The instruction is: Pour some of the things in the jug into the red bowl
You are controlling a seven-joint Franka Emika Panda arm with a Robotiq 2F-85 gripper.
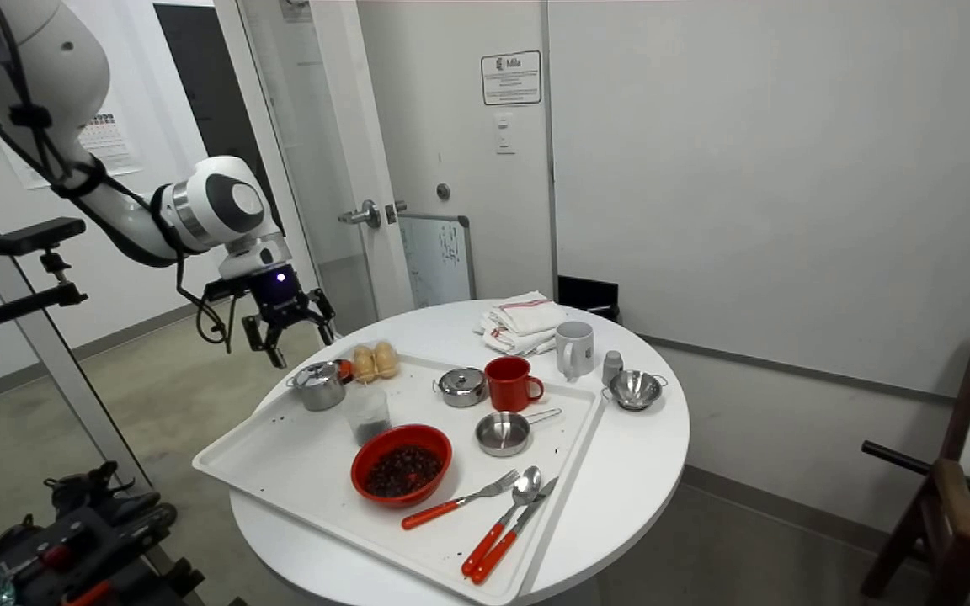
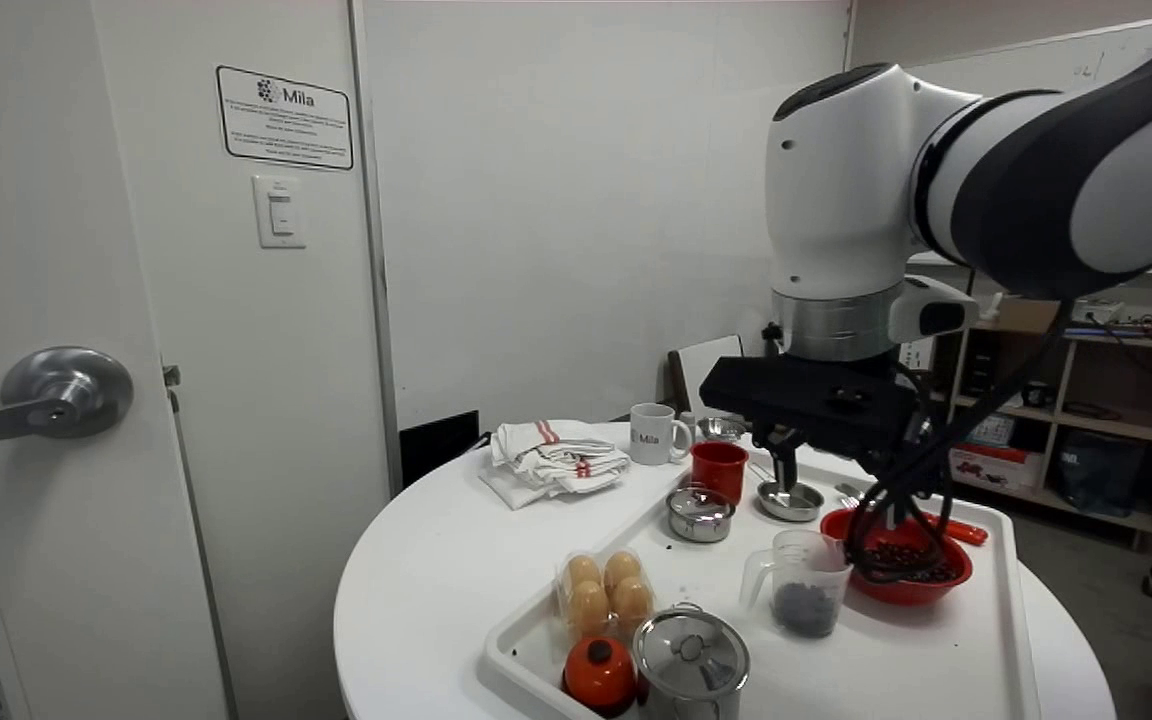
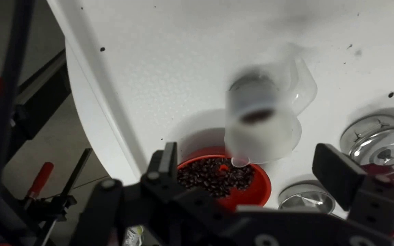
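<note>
Here, my gripper (image 1: 304,352) stands with its jaws spread wide. On the tray (image 1: 300,471), in an exterior view, the clear jug (image 1: 367,408) stands at eleven o'clock of the red bowl (image 1: 407,435); my wrist view blurs it, and I cannot identify its dark contents (image 2: 804,608). In an exterior view, cables (image 2: 921,470) partly hide the bowl, and a lidded pot (image 2: 693,655) is cut off at five o'clock. I read "Mila" on a pale mug (image 2: 654,438) and a wall sign (image 2: 286,118), whose finer print is illegible.
</note>
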